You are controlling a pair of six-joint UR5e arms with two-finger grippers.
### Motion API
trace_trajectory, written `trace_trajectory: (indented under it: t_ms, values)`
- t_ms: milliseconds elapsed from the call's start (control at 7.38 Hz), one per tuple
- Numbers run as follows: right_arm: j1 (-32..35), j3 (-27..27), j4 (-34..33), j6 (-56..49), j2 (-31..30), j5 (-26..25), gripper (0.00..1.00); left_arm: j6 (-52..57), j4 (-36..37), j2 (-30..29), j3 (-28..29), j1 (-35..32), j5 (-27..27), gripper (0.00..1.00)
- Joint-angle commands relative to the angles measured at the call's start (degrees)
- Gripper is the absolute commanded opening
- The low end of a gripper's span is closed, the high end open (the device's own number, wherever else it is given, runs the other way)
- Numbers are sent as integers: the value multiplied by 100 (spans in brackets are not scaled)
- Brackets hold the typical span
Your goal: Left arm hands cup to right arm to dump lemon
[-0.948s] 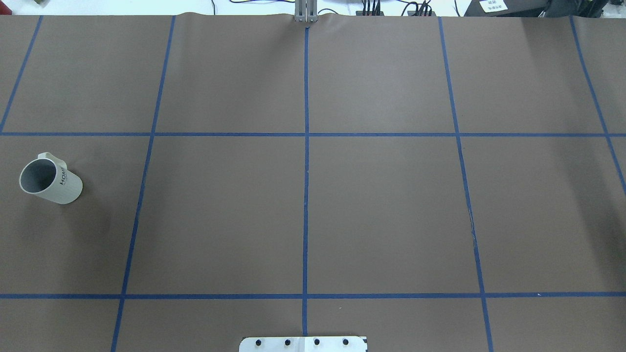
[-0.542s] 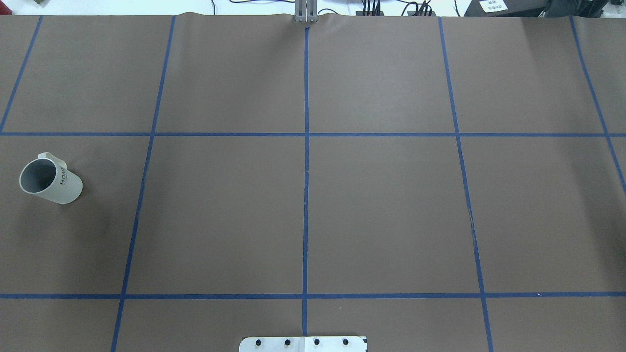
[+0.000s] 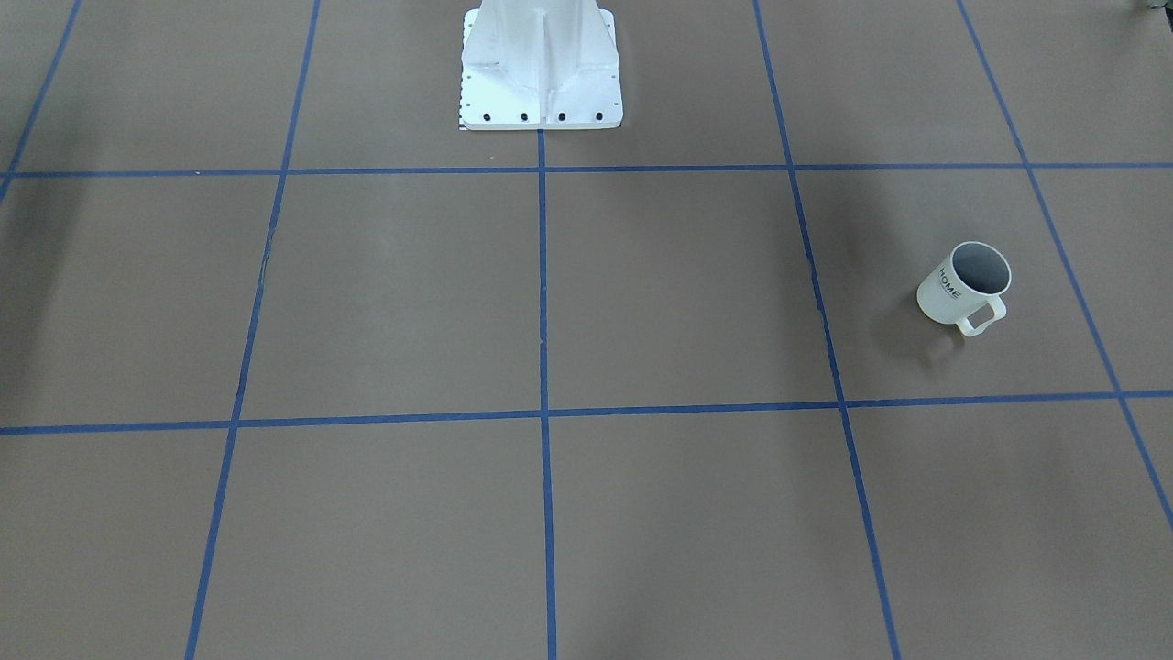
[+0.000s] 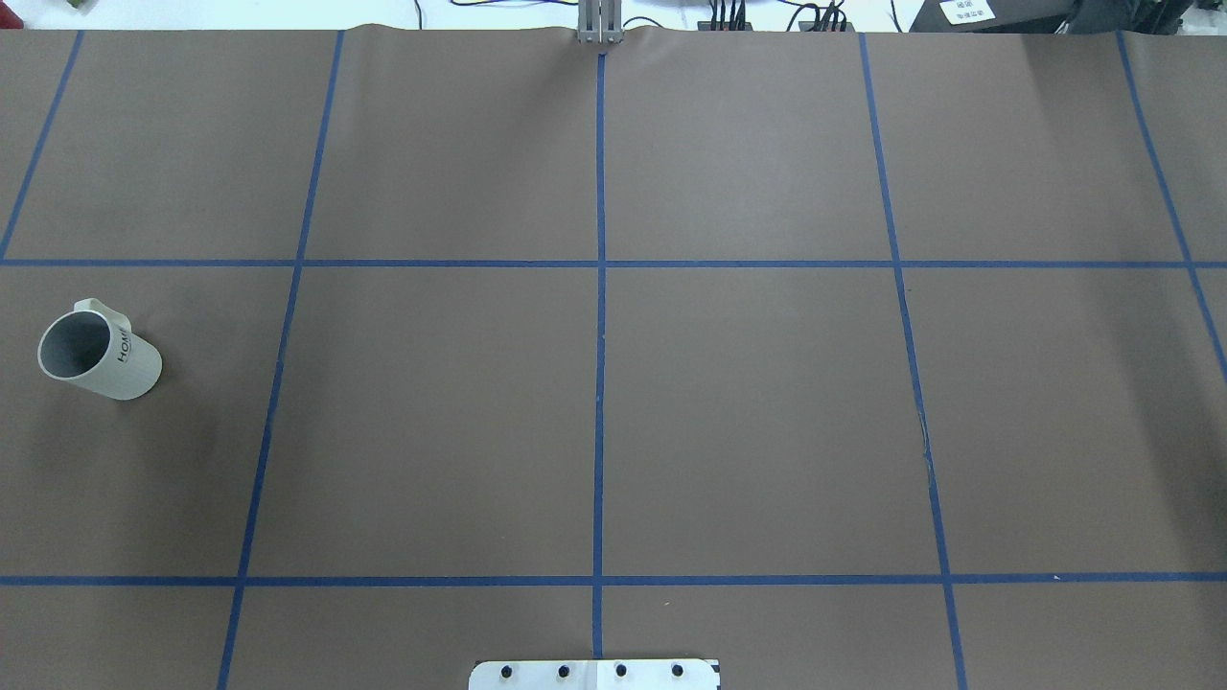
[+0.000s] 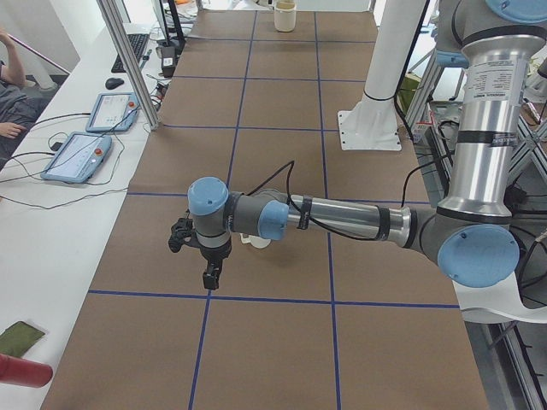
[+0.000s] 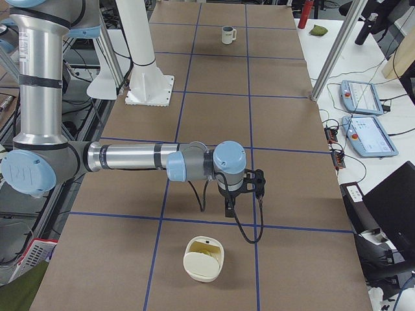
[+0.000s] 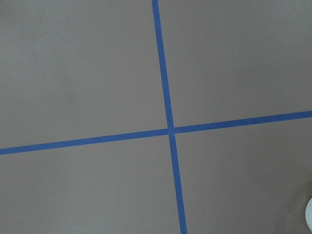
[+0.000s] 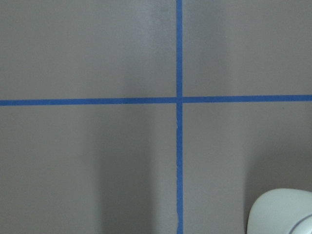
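The white cup with "HOME" lettering stands upright at the table's left, also in the front-facing view. Its inside shows only grey; I see no lemon in it. The left gripper hangs over the table just beside the cup, which the wrist mostly hides. The right gripper hangs over the table's right end, far from the cup. Both show only in side views, so I cannot tell if they are open or shut. The left wrist view catches a sliver of the cup.
A cream container sits near the right gripper, with something yellowish inside; it also shows in the right wrist view. The white robot base stands at the middle of the table's long edge. Operators' tablets lie beside the table.
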Motion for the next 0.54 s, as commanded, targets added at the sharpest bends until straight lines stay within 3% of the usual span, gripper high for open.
trace_trajectory:
  t_ms: [0, 406]
  values:
    - [-64, 109, -190, -173, -130, -183, 100, 0, -8, 62, -38, 4, 0, 100]
    - [-64, 56, -146, -173, -131, -51, 100, 0, -52, 62, 32, 4, 0, 100]
